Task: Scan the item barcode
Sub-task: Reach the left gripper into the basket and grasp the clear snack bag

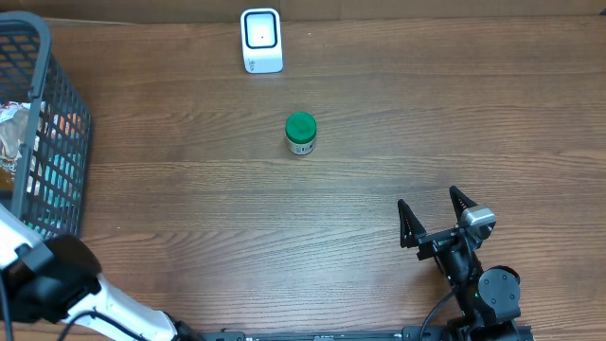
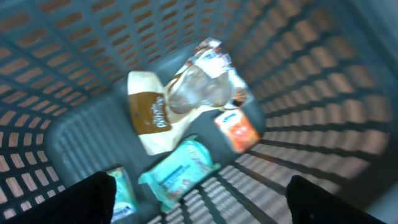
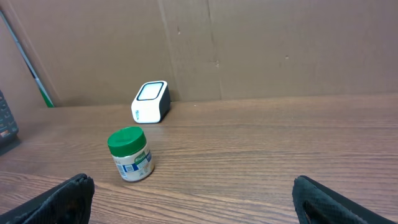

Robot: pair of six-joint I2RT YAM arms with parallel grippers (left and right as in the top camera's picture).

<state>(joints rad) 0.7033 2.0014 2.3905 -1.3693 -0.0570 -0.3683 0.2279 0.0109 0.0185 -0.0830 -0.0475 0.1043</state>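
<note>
Your left gripper (image 2: 206,198), jaws wide and empty, above packets (image 2: 180,173) in the basket (image 2: 62,62); your right gripper (image 3: 193,191), likewise wide and empty, jar (image 3: 130,155) ahead of jaws, scanner (image 3: 151,101) beyond.

- The jar (image 1: 300,134) is wearing a green lid over a white label with blue and green print.
- The scanner (image 1: 261,40) is showing white around a dark-framed window.
- The counter (image 1: 379,123) is showing brown wood grain.
- The basket (image 1: 57,114) is showing a grey-blue lattice.
- The teal packet (image 2: 179,171), orange packet (image 2: 238,129) and cream-and-brown pouch (image 2: 149,112) are showing through.
- The right pincer (image 1: 427,197) is showing black.
</note>
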